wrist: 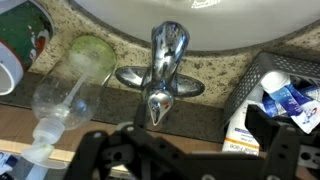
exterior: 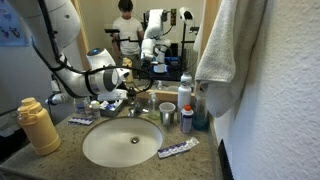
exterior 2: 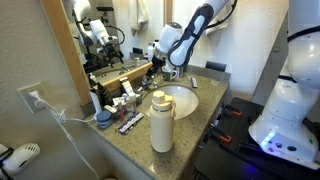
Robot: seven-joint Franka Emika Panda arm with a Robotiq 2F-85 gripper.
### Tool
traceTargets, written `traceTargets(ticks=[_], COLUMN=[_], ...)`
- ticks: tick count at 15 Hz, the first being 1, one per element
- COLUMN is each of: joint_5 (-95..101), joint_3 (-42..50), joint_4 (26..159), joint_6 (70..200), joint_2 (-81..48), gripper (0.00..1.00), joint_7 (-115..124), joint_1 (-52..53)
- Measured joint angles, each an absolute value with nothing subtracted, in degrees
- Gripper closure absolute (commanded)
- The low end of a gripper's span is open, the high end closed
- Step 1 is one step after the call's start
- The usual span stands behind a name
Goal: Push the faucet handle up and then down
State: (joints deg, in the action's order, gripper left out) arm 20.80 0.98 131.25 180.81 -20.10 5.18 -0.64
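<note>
The small chrome faucet point(wrist: 168, 45) stands behind the white oval basin point(exterior: 100, 150), which also shows in the other exterior view point(exterior 2: 185, 105). In the wrist view the faucet handle point(wrist: 157, 104) is a shiny teardrop lever pointing away from the basin. It lies just ahead of the jaws and nearer the left finger. My gripper point(wrist: 190, 150) is open and empty, with its dark fingers wide apart and not touching the handle. In both exterior views the gripper point(exterior: 122, 76) point(exterior 2: 155, 66) hovers over the back of the counter by the faucet point(exterior: 136, 106).
A yellow bottle point(exterior: 38, 126) point(exterior 2: 160, 122) stands at the counter front. Clear bottles point(wrist: 62, 95) are to one side of the faucet and a wire basket of tubes point(wrist: 262, 85) to the other. Upright bottles point(exterior: 186, 102), a hanging towel point(exterior: 225, 50) and a toothpaste tube point(exterior: 178, 150) are near the basin.
</note>
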Motion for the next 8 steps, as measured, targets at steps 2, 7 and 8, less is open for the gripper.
traceTargets(ticks=[2,7,8], joint_5=[20.79,15.04,13.40], joint_3=[1.27,0.67,0.25], joint_4=[129.07,125.15,124.62], joint_6=[180.78,180.38,180.16], joint_2=[-21.71,-24.77,-25.33], gripper=[0.00,0.00,0.00], joint_7=[5.18,2.15,1.31], joint_1=[-0.65,-1.00,-1.07])
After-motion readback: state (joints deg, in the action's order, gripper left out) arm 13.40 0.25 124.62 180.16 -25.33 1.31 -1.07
